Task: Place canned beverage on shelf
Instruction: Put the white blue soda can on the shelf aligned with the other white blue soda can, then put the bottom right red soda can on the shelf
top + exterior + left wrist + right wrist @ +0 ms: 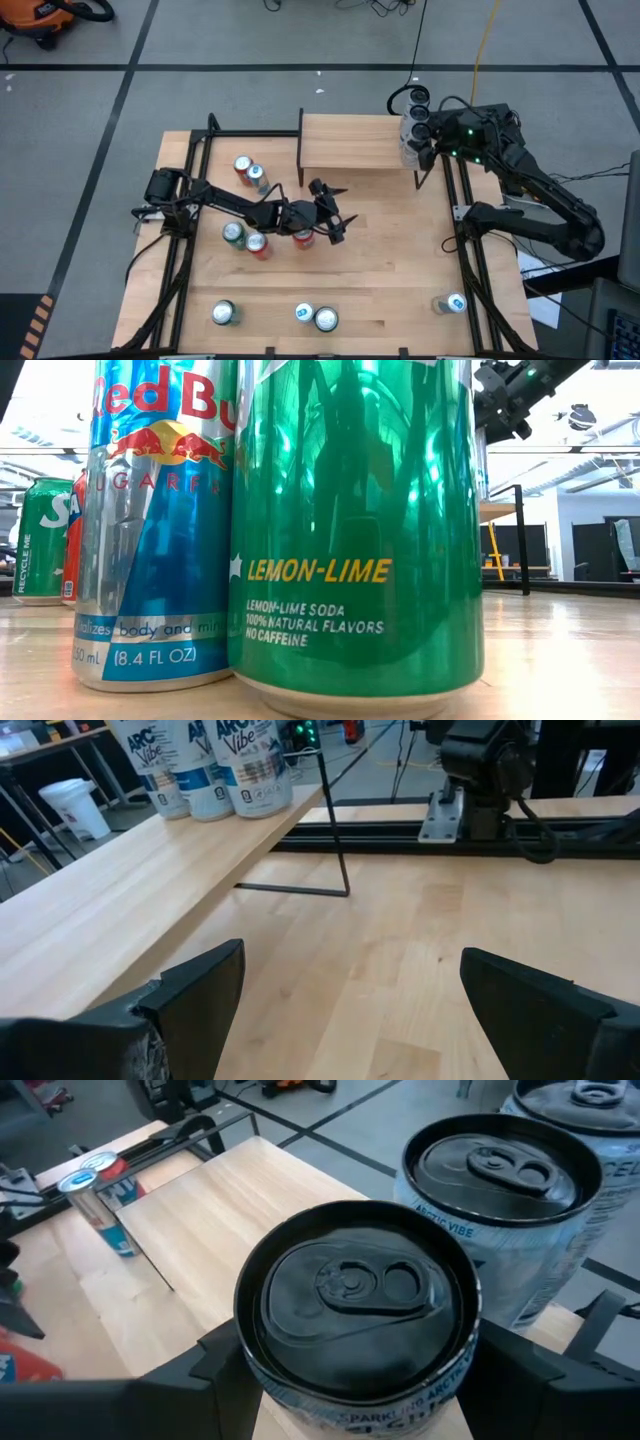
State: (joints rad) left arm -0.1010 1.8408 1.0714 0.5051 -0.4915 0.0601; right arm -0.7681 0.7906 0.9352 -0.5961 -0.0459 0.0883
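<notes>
The shelf (350,140) is a light-wood board on thin black supports at the table's far side; it also shows in the left wrist view (150,880). Three white cans with black tops stand in a row on its right end (205,765). My right gripper (422,140) reaches over that end from the right and is opening around the nearest white can (360,1310). My left gripper (335,215) hangs open and empty over the middle of the table (350,1010), facing the table's right side, with a red can (303,237) beside it. My right gripper has the white can's upper wall (250,1370) between its two fingers (520,1370), one on each side, just below the black rim. The fingers come from above, slanting in from the table's right. The can stands upright on the shelf's right end.
Several cans stand on the table: two near the shelf's left end (248,170), a green (232,233) and a red one (258,243) by my left arm, others along the near edge (315,317). Black frame rails (470,260) run along both sides.
</notes>
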